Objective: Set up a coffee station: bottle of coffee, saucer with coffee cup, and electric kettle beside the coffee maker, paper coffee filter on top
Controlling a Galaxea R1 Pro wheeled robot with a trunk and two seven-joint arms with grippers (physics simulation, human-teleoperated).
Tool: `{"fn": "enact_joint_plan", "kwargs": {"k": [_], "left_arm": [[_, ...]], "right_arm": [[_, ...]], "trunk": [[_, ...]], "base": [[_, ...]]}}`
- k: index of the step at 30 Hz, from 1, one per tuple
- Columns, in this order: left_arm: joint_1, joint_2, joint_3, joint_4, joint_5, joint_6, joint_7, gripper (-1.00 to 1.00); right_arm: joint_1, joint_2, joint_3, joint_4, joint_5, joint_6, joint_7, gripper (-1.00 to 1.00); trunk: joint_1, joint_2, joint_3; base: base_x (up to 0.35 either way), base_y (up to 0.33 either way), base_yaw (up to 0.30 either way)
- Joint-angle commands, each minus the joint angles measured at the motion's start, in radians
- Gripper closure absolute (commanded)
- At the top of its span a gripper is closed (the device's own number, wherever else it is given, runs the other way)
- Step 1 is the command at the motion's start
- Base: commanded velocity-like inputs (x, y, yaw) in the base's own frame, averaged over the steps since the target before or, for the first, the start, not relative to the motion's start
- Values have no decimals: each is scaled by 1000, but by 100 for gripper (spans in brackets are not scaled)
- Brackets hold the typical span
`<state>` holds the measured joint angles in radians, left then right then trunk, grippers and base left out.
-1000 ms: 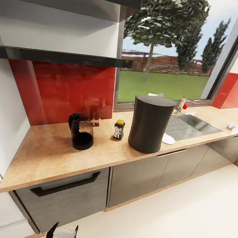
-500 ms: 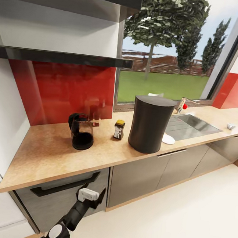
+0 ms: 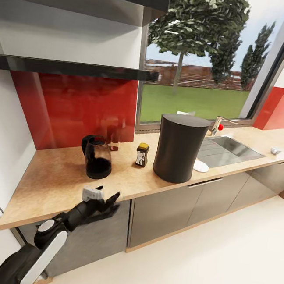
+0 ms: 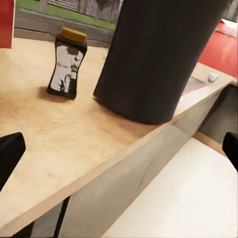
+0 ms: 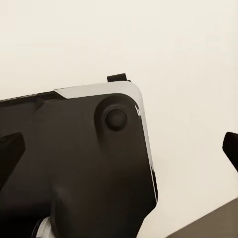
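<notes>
Left pincer (image 3: 104, 199): released, fingers spread, grasping nothing; it hangs at the front edge of the counter (image 3: 57, 185), in front of the electric kettle (image 3: 97, 157).
Right pincer (image 5: 119, 148): fingers wide apart, holds nothing; it looks at the robot's own dark body and a pale floor.
Coffee maker (image 3: 179, 148): stands on the counter near the sink.
Bottle of coffee (image 3: 142, 154): already on the counter, just beside the coffee maker, between it and the kettle.
Saucer (image 3: 201, 166): a white dish, partly hidden behind the coffee maker.
Step in hand: I think the left arm reaches for the kettle, which stands apart from the machine.
Next move: bring the open pincer to the kettle handle, then close it.
</notes>
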<state>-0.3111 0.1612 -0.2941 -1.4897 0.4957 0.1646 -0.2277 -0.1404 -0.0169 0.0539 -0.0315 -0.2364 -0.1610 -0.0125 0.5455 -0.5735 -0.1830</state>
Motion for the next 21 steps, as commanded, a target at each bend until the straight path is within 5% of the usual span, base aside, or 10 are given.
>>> {"fn": "enact_joint_plan", "kwargs": {"k": [1, 2, 4, 6, 7, 8, 15, 21], "left_arm": [[1, 0, 80, -1, 8, 39, -68, -100], [1, 0, 119, -1, 7, 53, -99, -100], [-2, 2, 257, -2, 0, 105, -202, -100], [-4, 11, 336, -1, -5, 139, -257, -100], [-5, 28, 376, -1, -11, 158, -282, -100], [-6, 101, 430, 2, -24, 187, -314, -100], [-6, 251, 454, 35, -30, 201, -331, -100], [-6, 317, 457, 109, -42, 201, -385, -100]], "right_arm": [[-1, 0, 6, 1, -7, -3, -1, -100], [-1, 0, 6, 0, -7, -3, -1, -100], [-1, 0, 6, 1, -7, -3, -1, -100], [-1, 0, 6, 1, -7, -3, -1, -100], [-1, 0, 6, 0, -7, -3, -1, -100], [-1, 0, 6, 1, -7, -3, -1, -100], [-1, 0, 7, 2, -3, -3, 0, -100], [-1, 0, 8, 2, 0, -3, 2, -100]], "trunk": [[0, -1, -2], [0, -1, -2], [0, -1, -2], [0, -1, -2], [0, -1, -2], [0, -1, -2], [0, -1, -2], [0, -1, -2]], "base": [[0, 0, 0], [0, 0, 0], [0, 0, 0], [0, 0, 0], [0, 0, 0], [0, 0, 0], [0, 0, 0], [0, 0, 0]]}}
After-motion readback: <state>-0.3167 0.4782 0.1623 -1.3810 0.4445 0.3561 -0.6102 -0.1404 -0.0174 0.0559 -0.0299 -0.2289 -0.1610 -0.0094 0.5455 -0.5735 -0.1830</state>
